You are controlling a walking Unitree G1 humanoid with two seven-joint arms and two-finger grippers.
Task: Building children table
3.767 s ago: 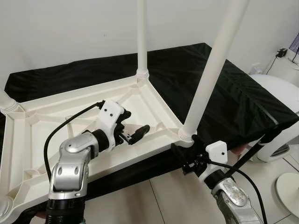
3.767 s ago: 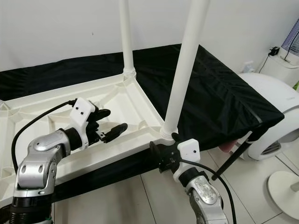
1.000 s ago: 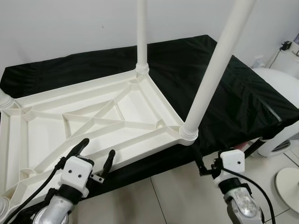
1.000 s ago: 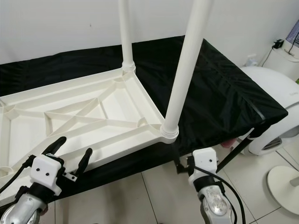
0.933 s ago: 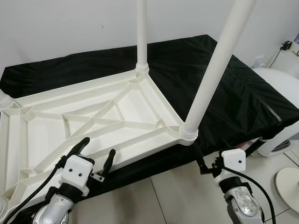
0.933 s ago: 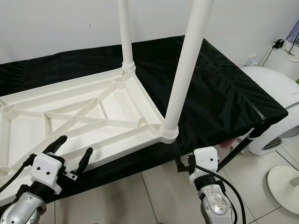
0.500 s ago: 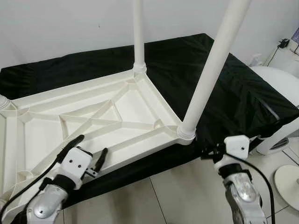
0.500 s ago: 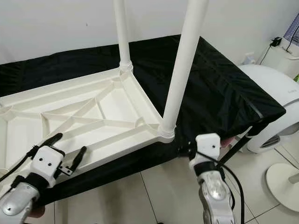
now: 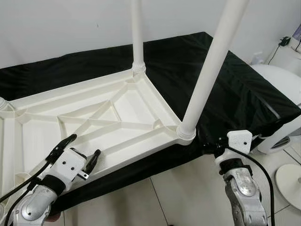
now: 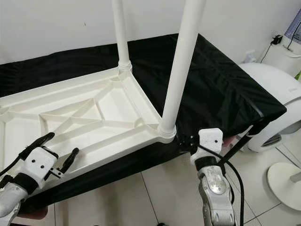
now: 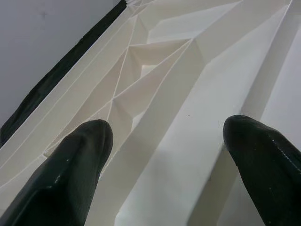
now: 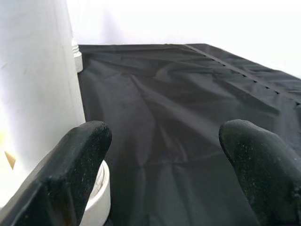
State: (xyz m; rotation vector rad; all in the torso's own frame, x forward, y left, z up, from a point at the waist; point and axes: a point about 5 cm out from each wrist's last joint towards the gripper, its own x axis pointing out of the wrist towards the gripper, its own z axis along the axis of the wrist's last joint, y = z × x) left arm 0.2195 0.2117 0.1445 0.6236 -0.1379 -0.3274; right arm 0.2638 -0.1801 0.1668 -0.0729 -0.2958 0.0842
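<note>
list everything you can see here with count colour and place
table top: 1, cream white, lying upside down on the black cloth, ribbed underside up
table legs: 2 in full view, white, standing upright in the far and near right corner sockets
corner socket: 1, white, at the table top's far left corner
cloth: 1, black, covering the raised surface
appliance: 1, white, rounded, at far right
round base: 1, white, on the tiled floor at right
left pincer: 1, black fingers open, over the table top's near rim
right pincer: 1, black fingers open, beside the near leg
</note>
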